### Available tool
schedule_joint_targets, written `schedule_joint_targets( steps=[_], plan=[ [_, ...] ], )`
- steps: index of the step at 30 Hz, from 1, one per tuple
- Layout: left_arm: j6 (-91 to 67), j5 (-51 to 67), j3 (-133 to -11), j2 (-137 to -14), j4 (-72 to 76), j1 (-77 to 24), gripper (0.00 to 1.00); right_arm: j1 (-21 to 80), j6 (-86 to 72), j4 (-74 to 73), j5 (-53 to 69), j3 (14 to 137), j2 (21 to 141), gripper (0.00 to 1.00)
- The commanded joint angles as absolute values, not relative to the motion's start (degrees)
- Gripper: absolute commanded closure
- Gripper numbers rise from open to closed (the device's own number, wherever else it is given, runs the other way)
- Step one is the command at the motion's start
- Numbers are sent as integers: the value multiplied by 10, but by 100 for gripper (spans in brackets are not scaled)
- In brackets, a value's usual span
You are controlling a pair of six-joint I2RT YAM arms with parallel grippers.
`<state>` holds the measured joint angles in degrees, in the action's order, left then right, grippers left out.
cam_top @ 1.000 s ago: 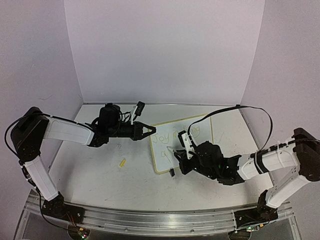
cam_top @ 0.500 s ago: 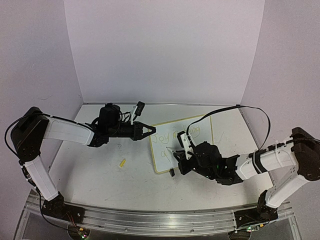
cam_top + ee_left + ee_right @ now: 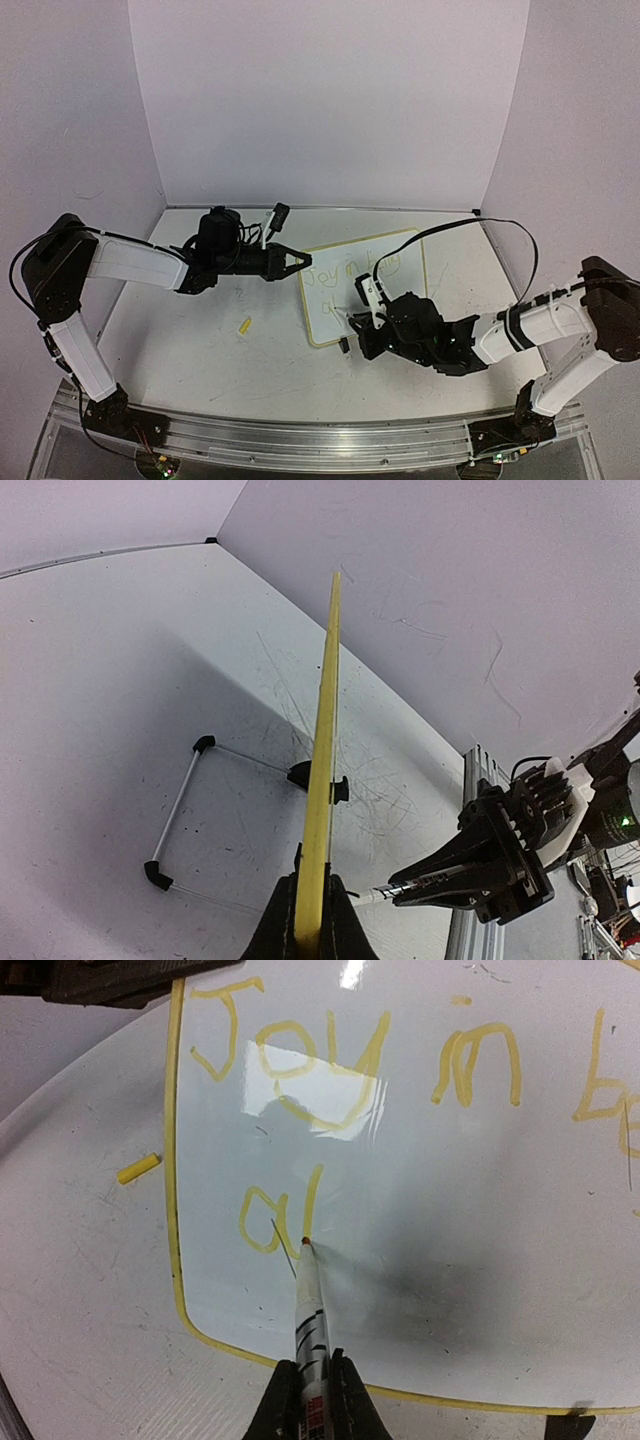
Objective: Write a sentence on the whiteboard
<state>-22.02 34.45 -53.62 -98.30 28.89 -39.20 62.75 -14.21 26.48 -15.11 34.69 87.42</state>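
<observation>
As right claw (image 3: 310, 1392) holds pen (image 3: 308, 1300), whiteboard (image 3: 480, 1240) (beneath)

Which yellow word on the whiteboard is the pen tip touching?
The fragment "al", alone on the lower line: the pen tip rests at the foot of its tall stroke. "Joy" and "in" sit on the upper line, clear of it.

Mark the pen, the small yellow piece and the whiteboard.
pen (image 3: 309, 1300): right wrist view, mid barrel.
yellow piece (image 3: 138, 1168): right wrist view, its middle.
whiteboard (image 3: 171, 1140): right wrist view, left rim.
</observation>
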Motion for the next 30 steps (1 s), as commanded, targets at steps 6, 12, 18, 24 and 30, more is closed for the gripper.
schedule_joint_targets(
  steps=[6,12,18,24,30],
  plan=[
    [-184,277,-548,-992,224,-388,100,627,-165,233,-173,335,871,100],
    [-182,273,-545,-987,222,-388,100,627,-157,249,-203,322,811,100],
    [-181,271,-545,-987,221,-388,100,624,-87,297,-169,308,748,100],
    [-182,271,-545,-986,219,-389,100,620,-66,288,-156,323,779,100],
    [-184,268,-543,-985,218,-389,100,620,-74,304,-147,320,809,100]
  ],
)
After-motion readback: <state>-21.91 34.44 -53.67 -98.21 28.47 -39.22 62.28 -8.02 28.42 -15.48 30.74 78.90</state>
